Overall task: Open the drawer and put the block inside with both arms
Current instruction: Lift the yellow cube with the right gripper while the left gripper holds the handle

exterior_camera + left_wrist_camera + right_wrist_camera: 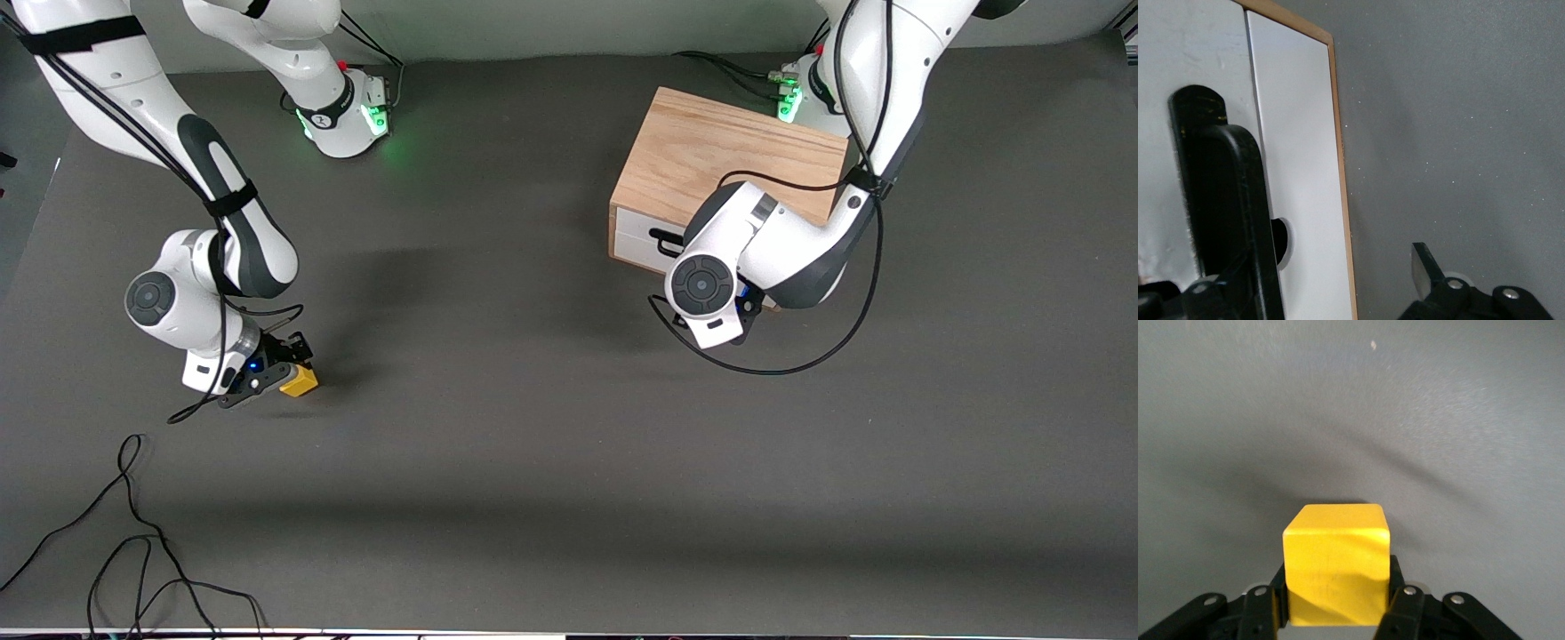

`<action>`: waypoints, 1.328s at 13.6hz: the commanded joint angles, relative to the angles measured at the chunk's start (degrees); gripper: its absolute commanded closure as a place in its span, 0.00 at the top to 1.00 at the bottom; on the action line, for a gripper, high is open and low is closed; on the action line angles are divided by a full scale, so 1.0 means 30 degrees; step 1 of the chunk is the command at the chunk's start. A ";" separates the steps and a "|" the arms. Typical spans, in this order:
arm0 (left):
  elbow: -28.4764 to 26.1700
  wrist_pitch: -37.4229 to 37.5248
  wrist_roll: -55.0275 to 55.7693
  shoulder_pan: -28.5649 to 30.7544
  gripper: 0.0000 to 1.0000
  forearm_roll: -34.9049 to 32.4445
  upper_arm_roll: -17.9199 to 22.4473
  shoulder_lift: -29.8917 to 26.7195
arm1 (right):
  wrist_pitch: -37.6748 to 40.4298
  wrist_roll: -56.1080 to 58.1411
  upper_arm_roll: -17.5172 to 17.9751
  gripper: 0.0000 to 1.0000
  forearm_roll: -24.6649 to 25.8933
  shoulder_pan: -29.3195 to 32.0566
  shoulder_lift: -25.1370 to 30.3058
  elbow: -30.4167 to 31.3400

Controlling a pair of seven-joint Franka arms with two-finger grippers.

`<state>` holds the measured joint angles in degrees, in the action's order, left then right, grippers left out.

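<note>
The yellow block [299, 380] is held a little above the table at the right arm's end. My right gripper [283, 373] is shut on it; in the right wrist view the block [1336, 570] fills the gap of the gripper [1337, 610]. The oak-coloured box [729, 160] stands at the left arm's end, and its white drawer front [636, 233] looks shut. My left gripper [742, 313] is in front of the drawer, mostly hidden under its wrist. In the left wrist view it [1311, 290] is open, with the black handle [1218, 187] close by one side and one fingertip [1423, 270] over the mat.
Loose black cables [133, 533] lie on the mat near the front edge at the right arm's end. A cable loop [800, 360] hangs from the left arm down to the mat. The grey mat [533, 400] spreads between the two arms.
</note>
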<state>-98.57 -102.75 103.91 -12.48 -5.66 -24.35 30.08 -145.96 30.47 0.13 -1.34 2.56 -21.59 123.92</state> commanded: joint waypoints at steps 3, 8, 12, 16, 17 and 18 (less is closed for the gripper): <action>0.0276 -0.1257 0.0489 -0.0176 1.00 -0.1159 0.0030 0.0022 | 0.5369 -0.2066 -0.0071 0.00 -0.0374 -0.0119 0.3384 -0.2132; 0.2382 -0.1464 0.0459 -0.0265 1.00 -0.1626 0.0030 0.0958 | 1.2515 -0.4874 -0.0013 0.00 -0.0403 -0.0119 0.5406 -0.6406; 0.4260 -0.1697 0.0489 -0.0411 1.00 -0.1747 0.0030 0.2042 | 1.6710 -0.8418 0.0105 0.00 -0.0374 -0.0763 0.6142 -1.0038; 0.4320 -0.1816 0.0489 -0.0411 1.00 -0.1893 0.0030 0.2308 | 1.9003 -1.0497 0.0163 0.00 -0.0373 -0.0880 0.6609 -1.1396; 0.4378 -0.1583 0.0547 -0.0411 1.00 -0.1893 0.0001 0.2250 | 1.9149 -1.1726 0.0192 0.00 -0.0374 -0.1084 0.6756 -1.1425; 0.4379 -0.1436 0.0606 -0.0411 1.00 -0.1922 0.0001 0.2133 | 1.9209 -1.2811 0.0163 0.00 -0.0374 -0.1666 0.6816 -1.1396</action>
<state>-86.96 -108.18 104.15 -12.90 -10.17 -24.52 36.36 -89.65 -1.52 0.68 -1.78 -0.09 -1.71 90.43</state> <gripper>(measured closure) 0.000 0.449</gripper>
